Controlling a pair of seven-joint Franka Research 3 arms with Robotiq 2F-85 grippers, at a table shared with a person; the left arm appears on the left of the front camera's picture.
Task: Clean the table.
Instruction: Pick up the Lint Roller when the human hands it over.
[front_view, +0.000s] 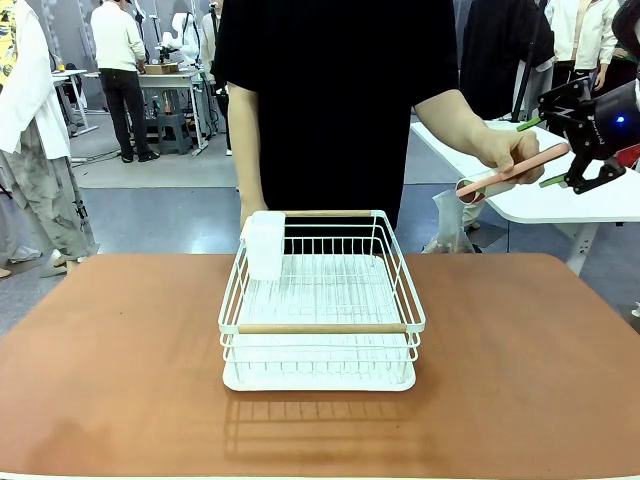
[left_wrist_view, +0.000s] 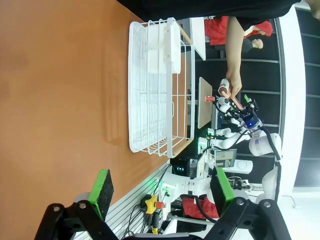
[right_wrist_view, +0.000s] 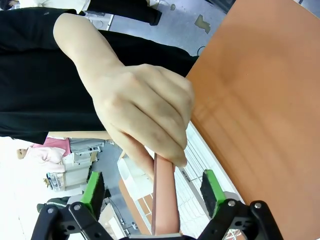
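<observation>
The terracotta counter (front_view: 120, 380) stretched across the near scene, with a white wire dish rack (front_view: 320, 328) standing at its middle and a white container (front_view: 265, 245) in the rack's far left corner. Beyond the counter's far right corner, the person's hand (front_view: 512, 152) held out a pink-handled tool (front_view: 478, 184) above the gap beside a white side table (front_view: 600, 205). The right claw (front_view: 540, 152) stood with its jaws wide apart, one green pad on each side of the pink handle, clear of both. The left claw (left_wrist_view: 162, 187) hung over the counter's near left part, jaws apart and holding nothing.
</observation>
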